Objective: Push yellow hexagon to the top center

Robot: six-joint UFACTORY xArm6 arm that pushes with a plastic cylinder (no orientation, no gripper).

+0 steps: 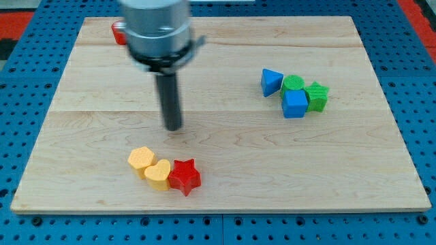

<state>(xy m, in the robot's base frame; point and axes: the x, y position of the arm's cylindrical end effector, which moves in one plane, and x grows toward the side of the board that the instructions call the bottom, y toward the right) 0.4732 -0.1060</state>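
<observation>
The yellow hexagon (141, 160) lies near the board's bottom edge, left of centre. A yellow heart (158, 175) touches its lower right side, and a red star (184, 177) touches the heart on the right. My tip (174, 126) rests on the board above this row, a short way up and to the right of the hexagon, apart from it. The arm's grey body fills the view's top left above the rod.
At the right a cluster holds a blue triangle (271, 82), a green round block (293, 84), a blue cube-like block (295, 104) and a green star (317, 96). A red block (118, 33) is partly hidden behind the arm at the top left. The wooden board (225, 146) sits on a blue pegboard.
</observation>
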